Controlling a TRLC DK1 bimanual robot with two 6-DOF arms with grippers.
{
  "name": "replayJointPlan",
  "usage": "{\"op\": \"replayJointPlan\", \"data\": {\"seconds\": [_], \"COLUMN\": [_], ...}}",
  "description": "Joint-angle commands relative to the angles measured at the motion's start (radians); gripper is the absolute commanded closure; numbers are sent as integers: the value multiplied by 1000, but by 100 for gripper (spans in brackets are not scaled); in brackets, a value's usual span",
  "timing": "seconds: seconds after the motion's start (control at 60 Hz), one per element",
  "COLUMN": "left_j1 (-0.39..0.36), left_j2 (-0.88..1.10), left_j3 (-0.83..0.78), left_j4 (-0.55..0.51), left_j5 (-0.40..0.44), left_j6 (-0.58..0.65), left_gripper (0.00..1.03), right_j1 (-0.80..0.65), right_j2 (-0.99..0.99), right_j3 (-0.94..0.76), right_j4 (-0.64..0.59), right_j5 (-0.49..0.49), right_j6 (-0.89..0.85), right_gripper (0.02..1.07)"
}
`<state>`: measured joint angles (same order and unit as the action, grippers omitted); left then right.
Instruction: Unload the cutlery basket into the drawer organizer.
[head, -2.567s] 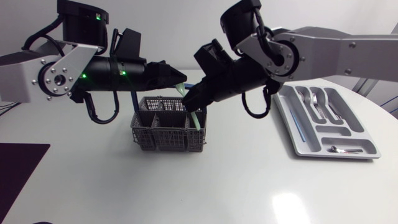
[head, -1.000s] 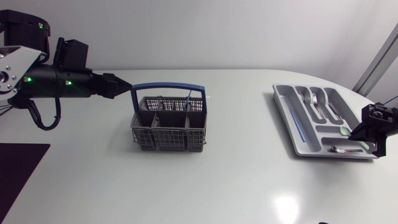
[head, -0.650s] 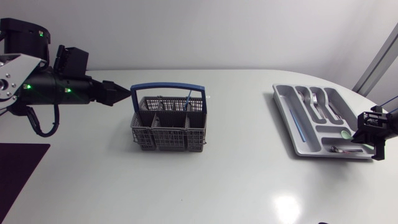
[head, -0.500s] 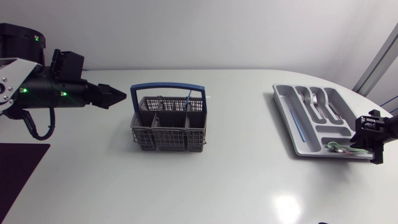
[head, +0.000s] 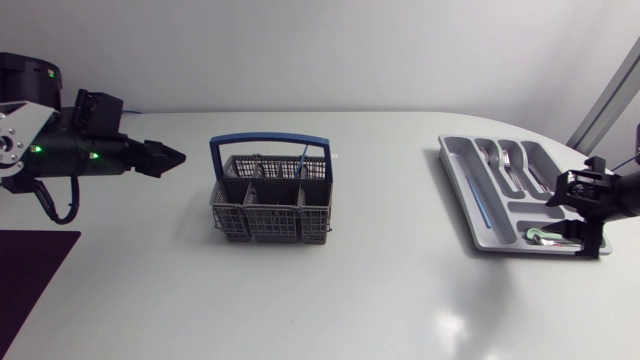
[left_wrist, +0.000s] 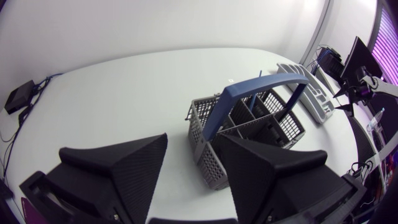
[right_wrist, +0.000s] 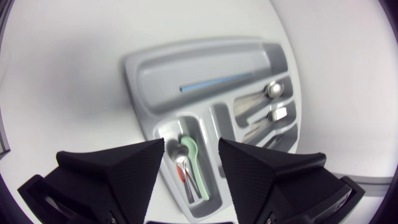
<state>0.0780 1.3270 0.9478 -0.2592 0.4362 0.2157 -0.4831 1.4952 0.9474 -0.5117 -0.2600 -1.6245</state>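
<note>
The grey wire cutlery basket (head: 270, 200) with a blue handle stands mid-table; a thin blue piece (head: 302, 160) sticks up inside it. My left gripper (head: 176, 156) hovers to its left, open and empty, and the basket (left_wrist: 249, 118) lies ahead of it (left_wrist: 191, 140). The grey drawer organizer (head: 478, 200) sits at the right. My right gripper (right_wrist: 191, 149) stands open just above its small end compartment, where a pale green spoon (right_wrist: 193, 167) lies beside a metal spoon (right_wrist: 179, 163). The green spoon (head: 541, 235) also shows from above, next to the right gripper (head: 582, 222).
Other organizer (right_wrist: 143, 68) compartments hold metal spoons and forks (right_wrist: 268, 107) and a thin blue stick (right_wrist: 217, 81). A dark mat (head: 25, 280) lies at the table's front left corner. White tabletop separates basket and organizer.
My right gripper opened over the organizer and let go of the green spoon, which now lies in the end compartment. My left arm drew back leftward from the basket.
</note>
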Motion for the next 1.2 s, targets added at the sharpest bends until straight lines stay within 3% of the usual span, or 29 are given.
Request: {"op": "replayJointPlan", "data": {"seconds": [0.0, 0.183, 0.467, 0.7, 0.933, 1.117, 1.183], "left_j1": [11, 11, -69, -176, -241, -167, -130], "left_j2": [77, 199, 328, 304, 224, 166, 215], "left_j3": [-12, 29, 82, 29, -40, -3, 52], "left_j4": [12, 21, 26, 9, -31, -26, -15], "left_j5": [3, -2, -22, -27, -27, -30, -28], "left_j6": [36, 54, 76, 111, 137, 157, 142], "left_gripper": [44, 44, 44, 44, 44, 44, 44], "right_j1": [110, 434, 816, 945, 966, 968, 983], "right_j2": [-133, -296, -190, 20, 76, 68, 69], "right_j3": [-108, -183, -137, -47, -22, -47, -52], "right_j4": [-7, -10, 114, 194, 223, 223, 223], "right_j5": [-7, -5, 8, 7, 4, -18, -28], "right_j6": [106, 413, 828, 986, 1016, 1011, 1008], "right_gripper": [37, 37, 37, 37, 37, 39, 49]}}
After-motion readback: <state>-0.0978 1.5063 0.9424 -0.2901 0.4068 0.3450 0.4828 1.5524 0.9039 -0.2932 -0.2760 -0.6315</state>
